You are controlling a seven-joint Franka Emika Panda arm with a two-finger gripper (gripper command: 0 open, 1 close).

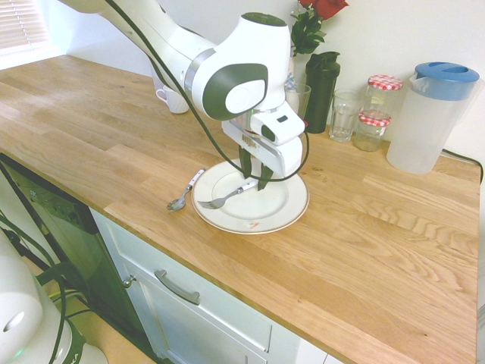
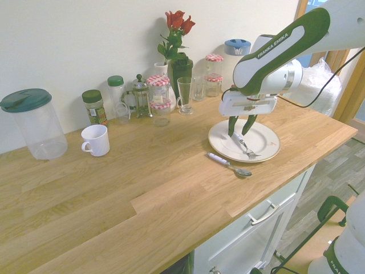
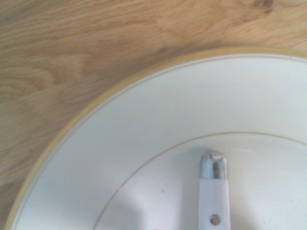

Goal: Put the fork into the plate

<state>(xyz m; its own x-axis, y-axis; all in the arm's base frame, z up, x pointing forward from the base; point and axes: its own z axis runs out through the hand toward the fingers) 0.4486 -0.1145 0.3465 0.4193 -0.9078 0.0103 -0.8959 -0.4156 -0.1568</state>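
Fork (image 1: 226,197) lies across the plate (image 1: 284,212) w/ tines near its rim, jaws (image 1: 255,180) apart astride the handle, prob. not gripping; it's light, stiff, slick metal, best taken mid-handle.

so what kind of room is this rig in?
Most likely a kitchen. A long wooden countertop runs over white cabinet drawers; jars, glasses and a French press line the wall; a plate with a fork sits near the edge.
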